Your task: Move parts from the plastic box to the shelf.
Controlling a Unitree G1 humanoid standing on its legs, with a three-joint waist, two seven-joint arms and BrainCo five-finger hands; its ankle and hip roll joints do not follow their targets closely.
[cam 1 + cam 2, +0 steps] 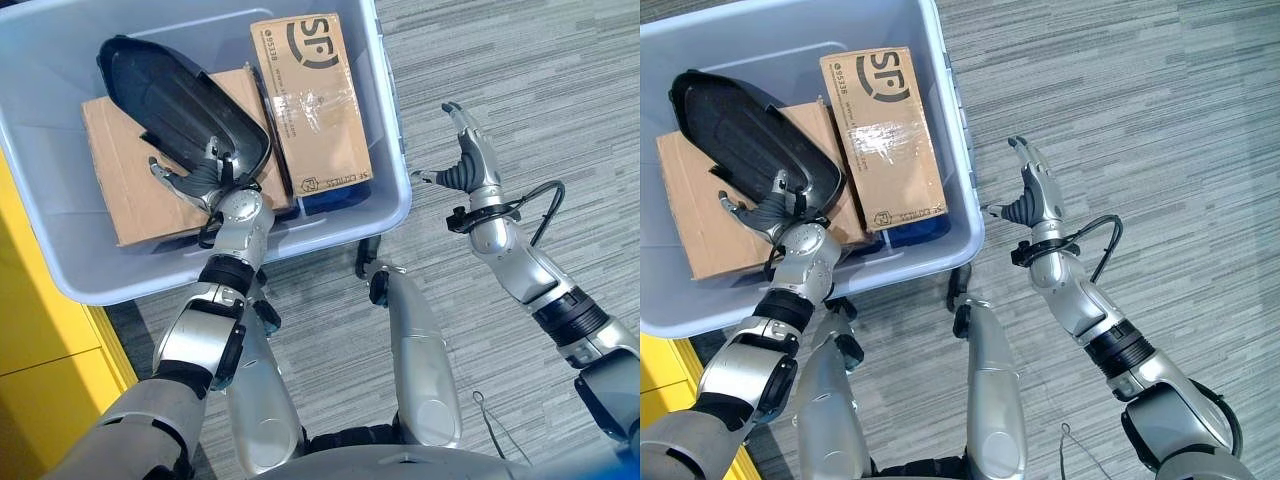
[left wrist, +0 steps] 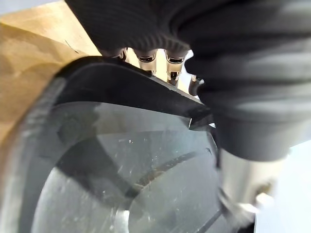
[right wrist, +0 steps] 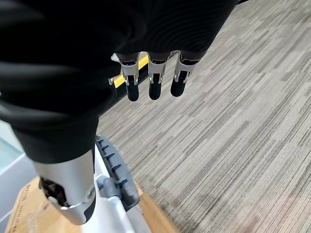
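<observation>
My left robot hand (image 1: 200,182) is about to grip the black curved plastic part (image 1: 180,105) inside the pale blue-grey plastic box (image 1: 395,195).

I am seeing its fingers still spread at the part's near edge, with the part tilting over a flat brown cardboard box (image 1: 125,185) beside a second, taped brown cardboard box (image 1: 310,95). My right robot hand (image 1: 1032,195) is hovering open over the grey striped carpet floor (image 1: 520,90), just beside the plastic box's rim, fingers straight and holding nothing.

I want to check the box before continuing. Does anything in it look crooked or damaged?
The black plastic cover sits tilted across the cardboard boxes in the grey box, not yet held by the left hand. No damage shows.
</observation>
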